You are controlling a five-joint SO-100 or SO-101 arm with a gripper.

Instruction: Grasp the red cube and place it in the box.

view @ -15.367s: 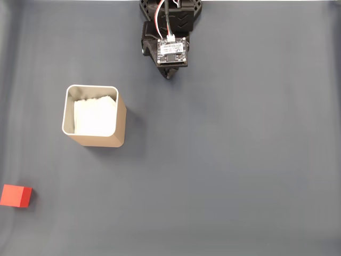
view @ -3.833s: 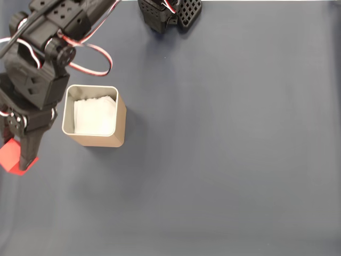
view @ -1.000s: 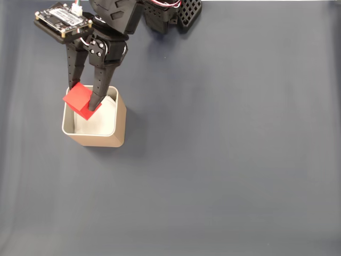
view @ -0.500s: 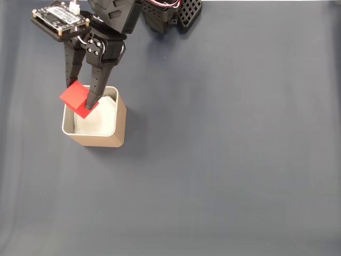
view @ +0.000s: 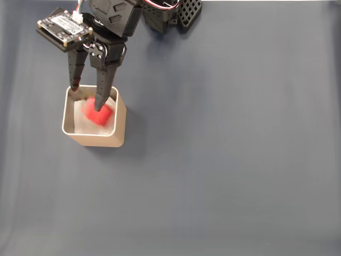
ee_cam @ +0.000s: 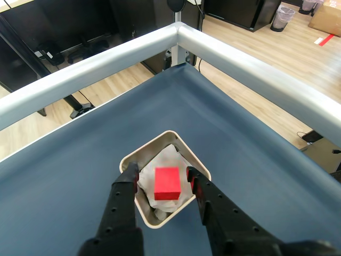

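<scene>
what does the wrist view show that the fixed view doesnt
Wrist view alone: the table's metal edge rail, wood floor beyond it, and the cube sharp, with gaps to both jaws. Fixed view alone: the arm's circuit board and the wide bare tabletop; there the cube is blurred. Both: the cube falling into the box, gripper open above it.

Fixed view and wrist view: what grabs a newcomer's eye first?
The red cube, falling into the tan box towards its white lining, blurred in the fixed view. Next, the black gripper poised over the box's rim, fingers spread either side of the cube, not touching it.
</scene>
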